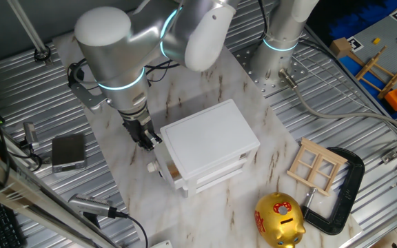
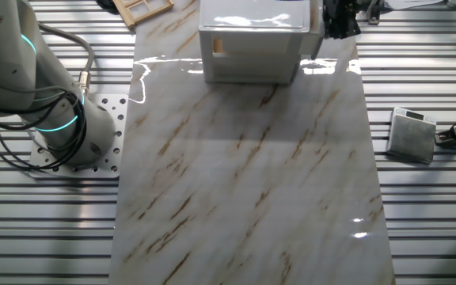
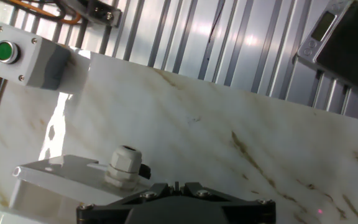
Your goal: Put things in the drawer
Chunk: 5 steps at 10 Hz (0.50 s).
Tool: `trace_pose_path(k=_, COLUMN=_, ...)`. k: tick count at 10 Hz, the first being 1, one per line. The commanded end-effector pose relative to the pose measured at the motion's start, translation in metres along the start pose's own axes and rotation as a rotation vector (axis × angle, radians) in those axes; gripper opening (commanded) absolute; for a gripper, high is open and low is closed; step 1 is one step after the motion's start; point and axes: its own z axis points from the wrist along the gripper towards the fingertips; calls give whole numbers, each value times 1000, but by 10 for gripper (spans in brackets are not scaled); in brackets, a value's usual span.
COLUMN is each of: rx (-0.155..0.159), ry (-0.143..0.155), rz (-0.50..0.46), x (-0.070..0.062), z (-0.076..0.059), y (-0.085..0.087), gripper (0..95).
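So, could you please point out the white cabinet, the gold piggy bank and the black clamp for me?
White cabinet [image 1: 209,131]: both fixed views, on its flat top.
Gold piggy bank [image 1: 279,219]: one fixed view, on its rounded body.
Black clamp [image 1: 351,180]: one fixed view, on its curved frame.

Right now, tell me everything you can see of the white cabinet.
The white cabinet is a small boxy piece, smooth and painted-looking, standing upright on the marble table. Its top is flat and bare. The top drawer is pulled out a little, showing a brown gap, with a small round knob at its front; a lower drawer sits shut beneath. The gripper hangs close beside the drawer end; contact cannot be told.
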Motion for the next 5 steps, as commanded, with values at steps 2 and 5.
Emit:
trace_pose_path(k=2, rx=-10, ry=-3, rz=-4, x=7, z=3, y=4, gripper=0)
trace_pose_path(k=5, rx=-18, ry=3, rz=0, x=14, z=2, y=9, gripper=0)
